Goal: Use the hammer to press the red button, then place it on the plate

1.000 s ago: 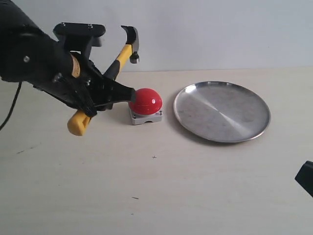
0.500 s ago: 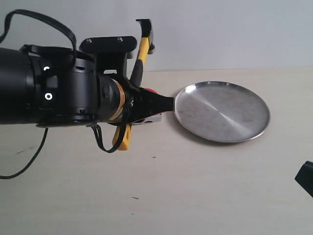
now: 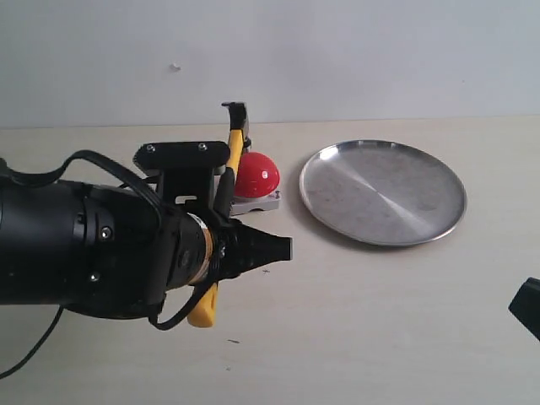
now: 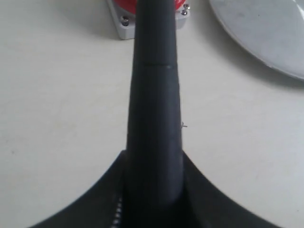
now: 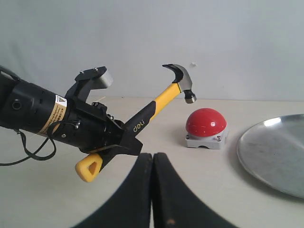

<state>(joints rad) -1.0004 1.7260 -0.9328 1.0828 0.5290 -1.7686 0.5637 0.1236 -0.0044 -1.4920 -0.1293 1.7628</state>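
Holding the hammer (image 3: pixel 234 159) in my left gripper (image 3: pixel 272 250), I have the jaws pinching the black part of its handle, a little above the yellow end with the hole. The hammer is in the air, clear of the table (image 3: pixel 354 337), and tilted. Its yellow end hangs low on the near side, and its dark steel head stands high on the far side. In the right wrist view the hammer (image 5: pixel 156 107) slants up from my left gripper (image 5: pixel 129 142) with pale lettering on the black grip. The head is raised above the red button (image 5: pixel 205 122) and a little to its left, not touching it. In the exterior view the red button (image 3: pixel 257 173) sits on its light-grey base just right of the handle, and my left gripper's fingertips point right on its near side. The plate (image 3: pixel 382 192) lies flat on the table to the right of the button, near it but apart, with nothing on it. In the left wrist view the hammer's black grip runs up the middle and covers most of the red button (image 4: pixel 179 3). Only slivers of red and the screwed corners of the grey base show, with the plate (image 4: pixel 266 33) off to one side. My right gripper (image 5: pixel 153 190) is high over the table on the near right, well apart from all three things. Its fingers are pressed together with nothing between them. A pale wall (image 3: pixel 380 51) rises behind the table.
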